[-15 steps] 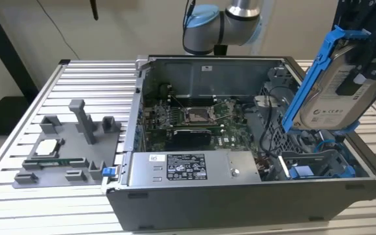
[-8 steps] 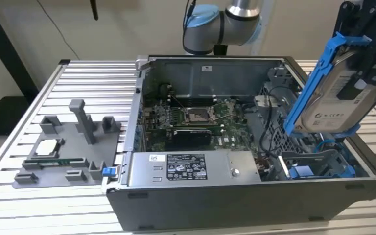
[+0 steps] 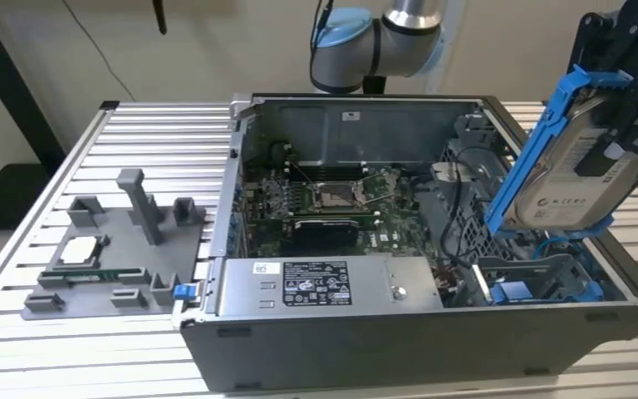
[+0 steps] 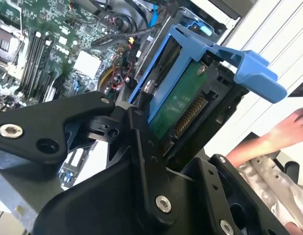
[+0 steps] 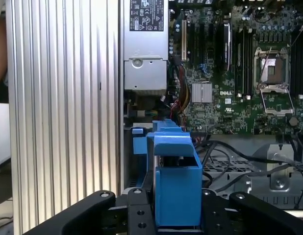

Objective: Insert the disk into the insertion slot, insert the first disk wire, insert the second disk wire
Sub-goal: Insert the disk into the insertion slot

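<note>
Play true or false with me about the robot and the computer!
1. The black tool grips the silver-grey disk in its bright blue plastic carrier. True.
2. The disk is already pushed in. False: it hangs tilted above the grey perforated metal insertion slot.
3. A silver labelled power-supply box sits inside the grey computer case. True.
4. The case is closed. False: it is open, its green motherboard showing.

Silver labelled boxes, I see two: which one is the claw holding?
The slim drive in the blue frame, tilted up in the claw above the case. The bigger box lies flat inside the case, untouched.
</note>
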Controlling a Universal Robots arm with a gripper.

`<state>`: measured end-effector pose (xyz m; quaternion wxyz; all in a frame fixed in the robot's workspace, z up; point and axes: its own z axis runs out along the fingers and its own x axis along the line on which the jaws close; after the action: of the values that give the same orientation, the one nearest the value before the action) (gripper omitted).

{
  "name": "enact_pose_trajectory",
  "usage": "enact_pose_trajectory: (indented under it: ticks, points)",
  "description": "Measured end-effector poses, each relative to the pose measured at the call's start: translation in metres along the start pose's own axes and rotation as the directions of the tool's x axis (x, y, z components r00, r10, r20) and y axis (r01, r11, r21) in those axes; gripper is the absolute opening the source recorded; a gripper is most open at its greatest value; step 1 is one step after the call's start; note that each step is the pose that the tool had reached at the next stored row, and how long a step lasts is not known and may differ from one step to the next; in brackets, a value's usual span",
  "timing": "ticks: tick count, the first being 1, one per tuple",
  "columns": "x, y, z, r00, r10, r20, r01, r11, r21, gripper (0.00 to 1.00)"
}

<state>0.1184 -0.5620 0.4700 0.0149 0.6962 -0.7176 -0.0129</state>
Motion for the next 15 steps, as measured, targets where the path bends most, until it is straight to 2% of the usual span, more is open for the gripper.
enact_pose_trajectory:
  ticks: [15]
  points:
    - [-0.0002, -0.0072, 0.0172, 1.0, 0.009, 0.0005, -0.009, 1.0, 0.0, 0.0]
